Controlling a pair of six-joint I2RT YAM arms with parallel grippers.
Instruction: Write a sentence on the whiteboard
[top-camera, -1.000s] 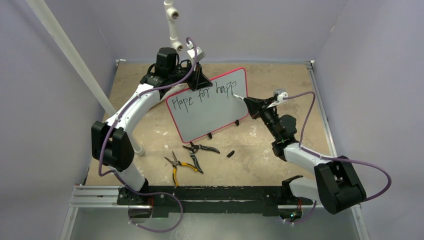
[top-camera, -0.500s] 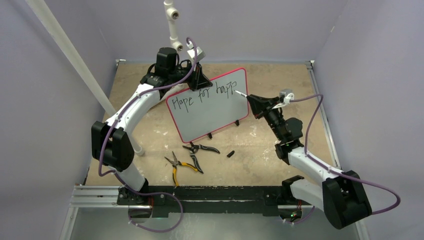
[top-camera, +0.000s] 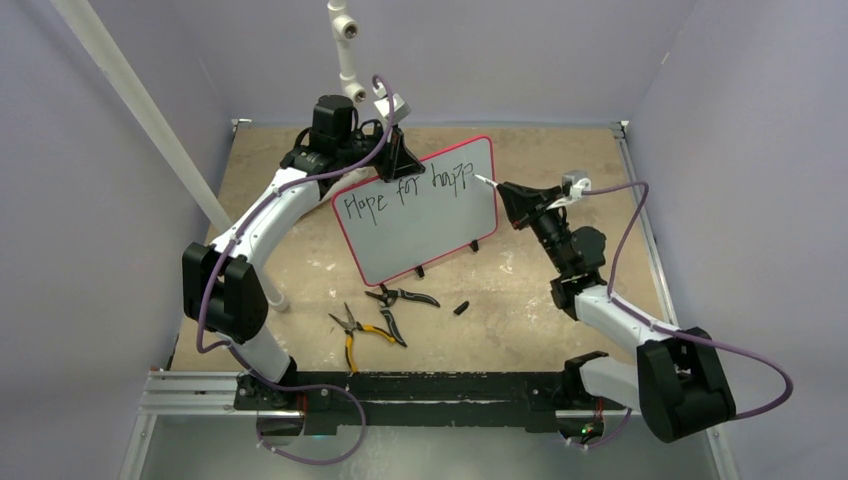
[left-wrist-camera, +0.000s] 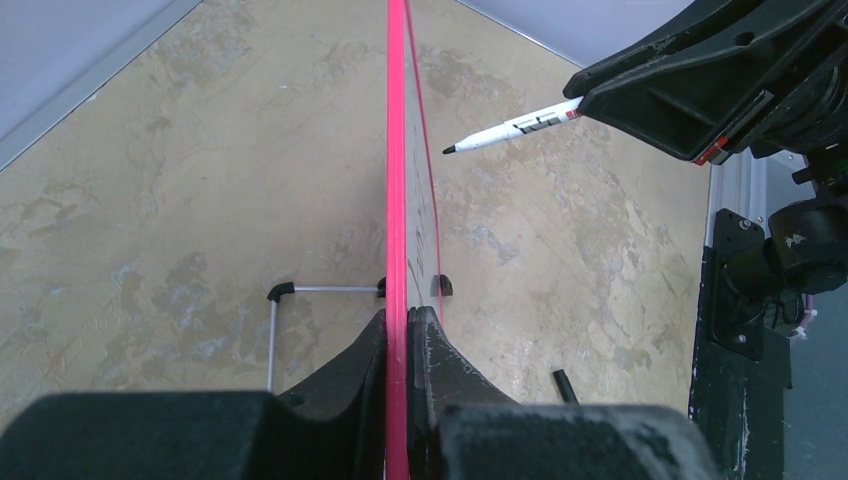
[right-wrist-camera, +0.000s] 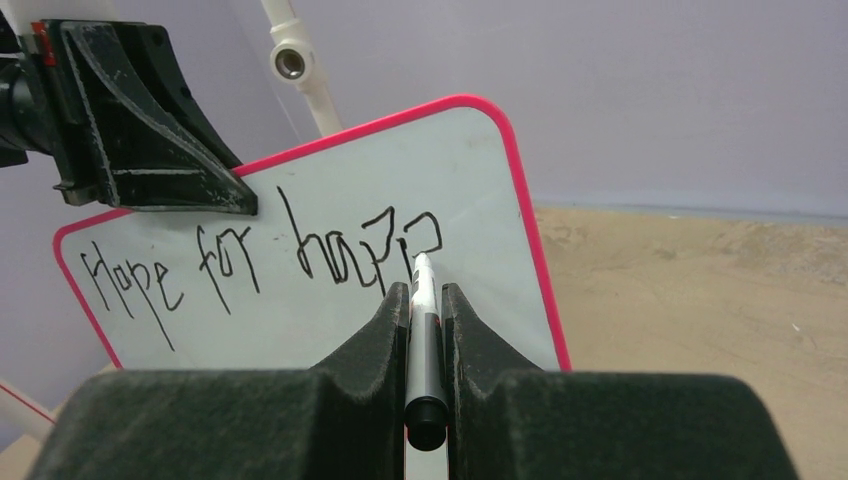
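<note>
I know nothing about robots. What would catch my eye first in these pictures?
A pink-framed whiteboard stands in the middle of the table, its top edge pinched by the left gripper, with black handwriting reading "Hope for happ" across it. At the board's right end, the right gripper grips a marker, its tip just off the surface beside the last letter. Two pairs of pliers lie on the table in front.

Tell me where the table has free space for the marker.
Bare table lies beyond the whiteboard, toward the far right corner, and between the board and the left arm. Crowded: pliers and small black cap in front.
</note>
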